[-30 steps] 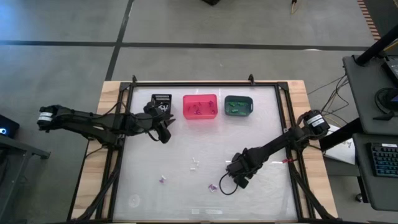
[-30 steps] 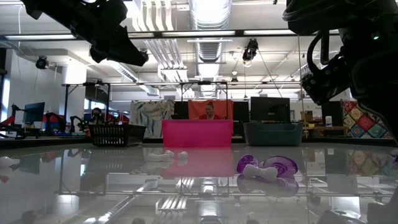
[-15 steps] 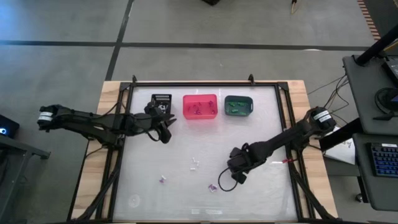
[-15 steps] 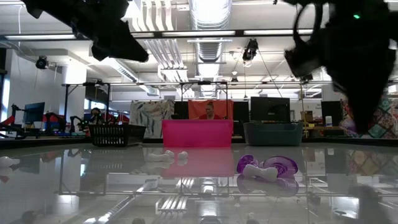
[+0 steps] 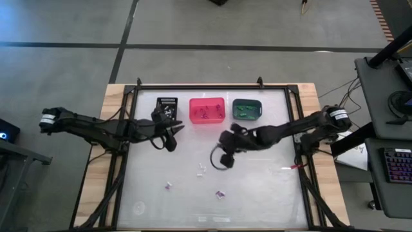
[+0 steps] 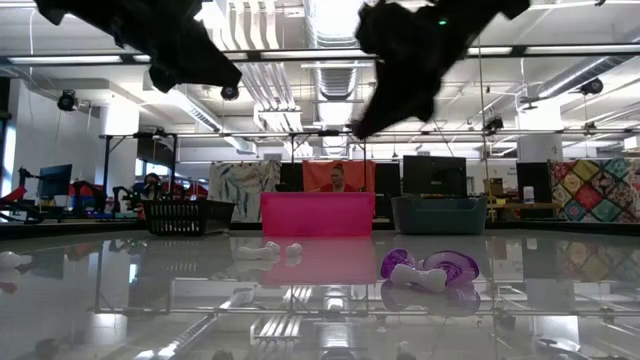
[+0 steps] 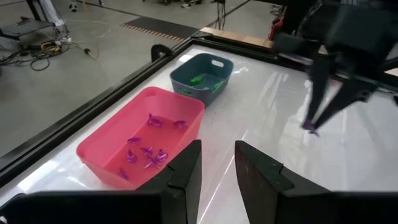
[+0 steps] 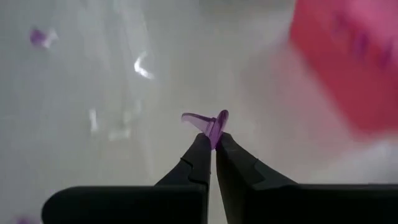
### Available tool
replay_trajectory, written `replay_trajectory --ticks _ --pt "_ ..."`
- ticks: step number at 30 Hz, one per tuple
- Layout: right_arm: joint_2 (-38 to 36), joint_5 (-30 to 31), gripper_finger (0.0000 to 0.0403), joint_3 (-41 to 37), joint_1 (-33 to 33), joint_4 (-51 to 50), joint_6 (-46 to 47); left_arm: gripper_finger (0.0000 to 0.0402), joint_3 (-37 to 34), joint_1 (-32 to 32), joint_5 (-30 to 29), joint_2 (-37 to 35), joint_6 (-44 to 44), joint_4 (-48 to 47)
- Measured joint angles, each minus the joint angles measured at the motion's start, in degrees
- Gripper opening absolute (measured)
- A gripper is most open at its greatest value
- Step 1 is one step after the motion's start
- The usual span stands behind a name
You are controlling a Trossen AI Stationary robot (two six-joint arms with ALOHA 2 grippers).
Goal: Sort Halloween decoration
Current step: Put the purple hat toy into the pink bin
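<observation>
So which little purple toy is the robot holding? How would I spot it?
Find the pink bin at the table's back. Just in front, the right gripper hangs in the air, pinching a purple trinket. It's the only one off the table.

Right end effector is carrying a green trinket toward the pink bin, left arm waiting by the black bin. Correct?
Not quite: the trinket pinched in the right end effector is purple, not green, as the right wrist view shows. The rest holds: it is near the pink bin, and the left end effector waits by the black bin.
</observation>
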Motion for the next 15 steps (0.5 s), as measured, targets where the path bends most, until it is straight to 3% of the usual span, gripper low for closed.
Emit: replay_trajectory --ticks 5,8,15 --pt "1.8 -2.5 0.0011 -0.9 -3.4 13.6 -21.8 0.0079 0.0 -1.1 0.0 0.0 -0.1 0.2" --pt "3.0 -7.4 0.0011 -3.0 -5.8 24.5 -31.3 0.0079 0.0 -2.2 0.0 -0.1 -0.7 0.4" --pt "6.4 -24.9 0.0011 -7.7 -14.3 47.3 -35.9 0.0079 0.0 -5.3 -0.2 -0.7 -1.7 1.0"
